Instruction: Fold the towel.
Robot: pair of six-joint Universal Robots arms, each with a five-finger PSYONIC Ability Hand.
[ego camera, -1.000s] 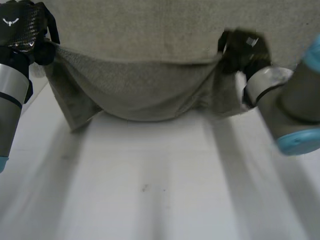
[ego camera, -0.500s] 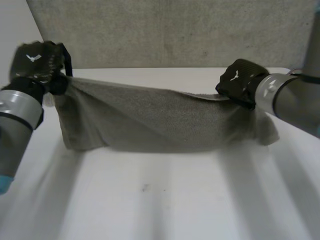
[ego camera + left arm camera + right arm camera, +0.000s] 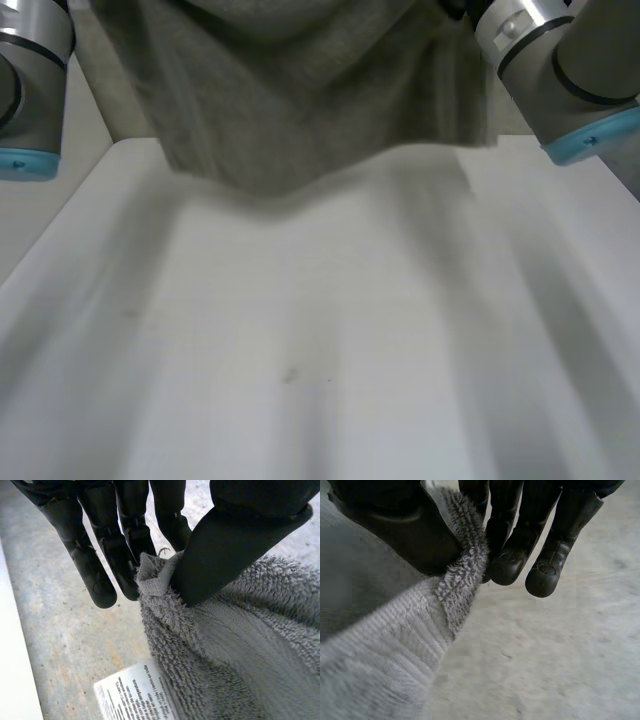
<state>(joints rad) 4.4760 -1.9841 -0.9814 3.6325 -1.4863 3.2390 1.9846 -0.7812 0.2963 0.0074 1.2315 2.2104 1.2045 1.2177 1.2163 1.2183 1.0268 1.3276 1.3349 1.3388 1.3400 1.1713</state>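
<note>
Now the towel point(image 3: 300, 90) hangs higher than half a second ago, apparently lifted clear of the table point(image 3: 320, 350). The left hand point(image 3: 240, 545) pinches a corner between thumb and fingers (a care label point(image 3: 131, 695) sits just beneath). The right hand point(image 3: 512, 555) pinches the opposite end between thumb and fingers. The towel looks spread and ready to lay for a fold.

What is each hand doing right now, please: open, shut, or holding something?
Left hand: shut on the towel, pinching a corner against the thumb.
Right hand: shut on the towel, pinching it likewise.
</note>
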